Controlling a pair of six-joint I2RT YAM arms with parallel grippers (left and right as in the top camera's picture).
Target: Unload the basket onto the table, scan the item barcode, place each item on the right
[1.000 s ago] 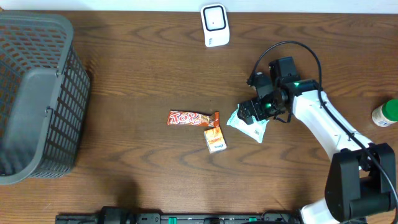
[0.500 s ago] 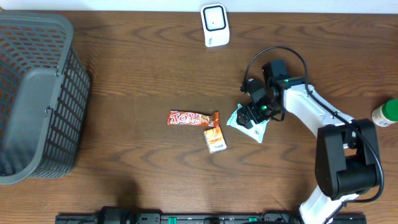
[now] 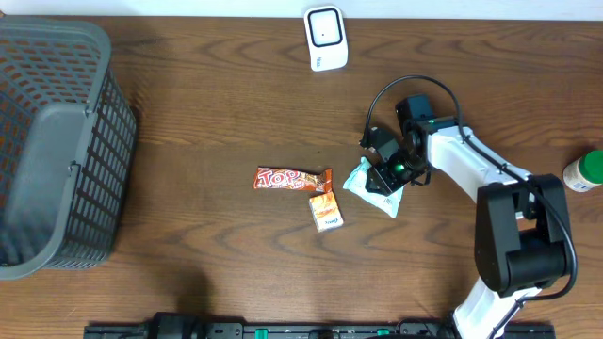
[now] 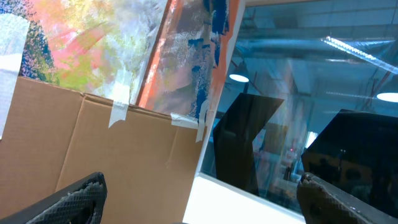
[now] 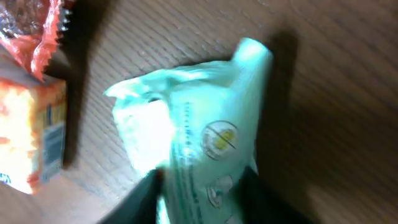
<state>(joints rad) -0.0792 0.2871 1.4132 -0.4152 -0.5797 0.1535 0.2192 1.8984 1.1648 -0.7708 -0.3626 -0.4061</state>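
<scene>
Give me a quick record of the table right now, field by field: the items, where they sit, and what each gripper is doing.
scanner: white, far edge of the table
basket: grey, left side
candy bar: centre
orange box: just below the bar's right end
green packet: right of the box
bottle: green cap, right edge
right gripper: closing on the packet's sides
left gripper: open, empty, aimed away from the table
</scene>
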